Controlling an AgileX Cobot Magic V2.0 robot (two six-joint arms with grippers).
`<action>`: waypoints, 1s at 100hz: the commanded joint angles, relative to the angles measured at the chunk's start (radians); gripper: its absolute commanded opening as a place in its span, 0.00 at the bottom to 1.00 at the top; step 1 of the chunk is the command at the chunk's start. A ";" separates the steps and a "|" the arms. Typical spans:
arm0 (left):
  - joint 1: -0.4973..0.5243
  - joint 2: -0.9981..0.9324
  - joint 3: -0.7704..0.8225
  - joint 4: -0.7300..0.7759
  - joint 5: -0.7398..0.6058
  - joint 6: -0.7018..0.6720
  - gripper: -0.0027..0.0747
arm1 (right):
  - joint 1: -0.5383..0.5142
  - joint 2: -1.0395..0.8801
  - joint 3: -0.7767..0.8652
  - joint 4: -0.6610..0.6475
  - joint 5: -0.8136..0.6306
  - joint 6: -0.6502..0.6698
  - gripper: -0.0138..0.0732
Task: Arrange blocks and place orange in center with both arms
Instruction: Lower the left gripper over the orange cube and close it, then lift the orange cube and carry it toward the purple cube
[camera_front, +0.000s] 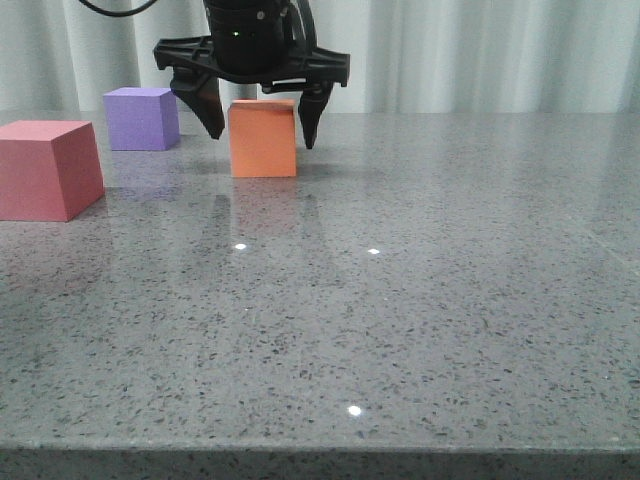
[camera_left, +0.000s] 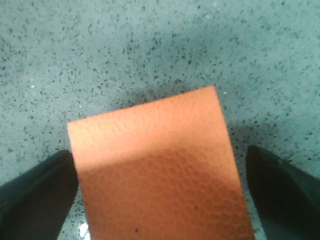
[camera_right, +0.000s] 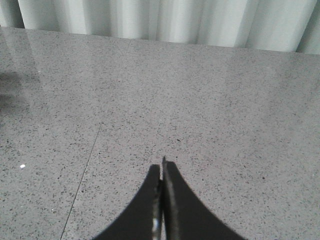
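Although the left gripper (camera_front: 260, 128) hung spread over the orange cube (camera_front: 263, 138), its two fingers stood either side of the block with a gap showing at each, so it gripped nothing. That straddle was what mattered: the cube sat squarely between the jaws, resting on the table (camera_front: 420, 300), and a plain closing would likely catch it. Off to the left stood the purple cube (camera_front: 141, 118) and the red cube (camera_front: 48, 168). Its fingers pressed together and empty, the right gripper (camera_right: 162, 172) faced bare table.
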 joint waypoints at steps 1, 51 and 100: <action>-0.003 -0.054 -0.032 0.012 -0.021 -0.010 0.78 | -0.007 0.003 -0.024 -0.022 -0.079 -0.002 0.03; 0.002 -0.134 -0.122 0.010 0.086 0.123 0.37 | -0.007 0.003 -0.024 -0.022 -0.079 -0.002 0.03; 0.175 -0.316 -0.035 -0.041 0.101 0.252 0.37 | -0.007 0.003 -0.024 -0.022 -0.079 -0.002 0.03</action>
